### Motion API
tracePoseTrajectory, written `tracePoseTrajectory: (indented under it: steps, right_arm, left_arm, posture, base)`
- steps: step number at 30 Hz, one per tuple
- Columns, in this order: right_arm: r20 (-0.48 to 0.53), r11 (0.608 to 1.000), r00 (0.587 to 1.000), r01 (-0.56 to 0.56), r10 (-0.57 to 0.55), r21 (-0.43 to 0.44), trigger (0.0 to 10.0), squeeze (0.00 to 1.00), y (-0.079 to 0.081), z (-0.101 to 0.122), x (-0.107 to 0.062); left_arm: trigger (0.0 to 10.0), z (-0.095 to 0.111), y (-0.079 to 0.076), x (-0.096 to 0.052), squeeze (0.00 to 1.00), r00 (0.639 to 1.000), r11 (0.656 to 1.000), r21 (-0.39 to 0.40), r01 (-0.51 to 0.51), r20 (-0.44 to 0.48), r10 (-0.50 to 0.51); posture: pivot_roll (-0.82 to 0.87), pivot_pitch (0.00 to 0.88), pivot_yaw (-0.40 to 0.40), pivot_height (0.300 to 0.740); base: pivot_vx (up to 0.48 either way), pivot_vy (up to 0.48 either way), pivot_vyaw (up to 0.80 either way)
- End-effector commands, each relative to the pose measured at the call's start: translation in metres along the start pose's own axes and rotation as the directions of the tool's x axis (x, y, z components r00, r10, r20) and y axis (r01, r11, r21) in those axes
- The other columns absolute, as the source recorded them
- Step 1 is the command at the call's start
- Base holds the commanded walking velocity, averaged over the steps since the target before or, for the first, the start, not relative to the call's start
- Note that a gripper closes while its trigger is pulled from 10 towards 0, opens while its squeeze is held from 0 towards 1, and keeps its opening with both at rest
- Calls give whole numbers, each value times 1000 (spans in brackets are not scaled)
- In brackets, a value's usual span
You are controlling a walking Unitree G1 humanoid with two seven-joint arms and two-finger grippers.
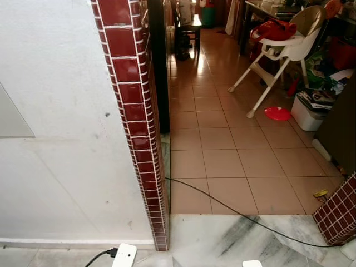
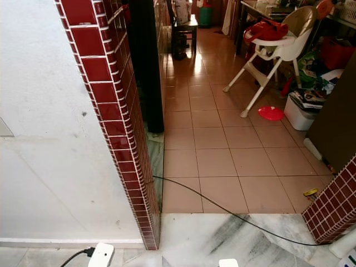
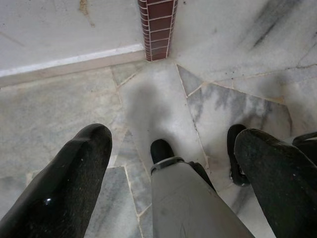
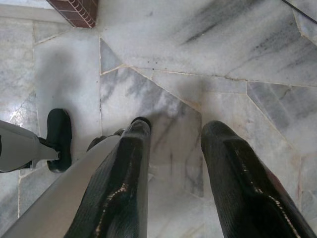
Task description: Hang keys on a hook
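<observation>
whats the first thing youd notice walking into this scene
The column of glossy red tiles edging the white wall on the left stands out first. Beyond it, on the tan tiled floor, a white high chair with red fabric bundled in its seat stands at the far right, a red plate lying beside its legs. A black cable snakes across the floor toward the marble slabs in front.

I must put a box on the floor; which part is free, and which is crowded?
Free: the tan tiles between the red brick pillar and the high chair. A black cable crosses nearer. Crowded: the right side around the white bin and red plate.
</observation>
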State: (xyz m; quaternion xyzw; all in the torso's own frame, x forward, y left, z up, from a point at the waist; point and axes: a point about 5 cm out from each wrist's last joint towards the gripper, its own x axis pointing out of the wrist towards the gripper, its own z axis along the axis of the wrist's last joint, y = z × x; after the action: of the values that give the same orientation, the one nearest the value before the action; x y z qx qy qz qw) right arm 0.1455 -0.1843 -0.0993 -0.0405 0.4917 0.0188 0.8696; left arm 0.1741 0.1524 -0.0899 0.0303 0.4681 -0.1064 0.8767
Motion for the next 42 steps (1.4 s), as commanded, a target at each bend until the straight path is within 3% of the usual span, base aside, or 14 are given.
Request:
tracePoseTrajectory:
  steps: [1,42]
  right_arm:
    - [-1,1000,1000,-2,2,-11,10000,0,1,-1,0]
    - [-12,1000,1000,-15,15,-10,10000,0,4,-5,-1]
  left_arm:
    - [10000,-4,3,-1,0,1000,1000,-2,-8,-13,8]
    - [10000,-6,1,-1,0,999,1000,10,8,-43,-7]
  posture:
    - [-54,0,39,740]
    - [-50,0,42,740]
  base:
    - [0,0,0]
    - [-18,0,0]
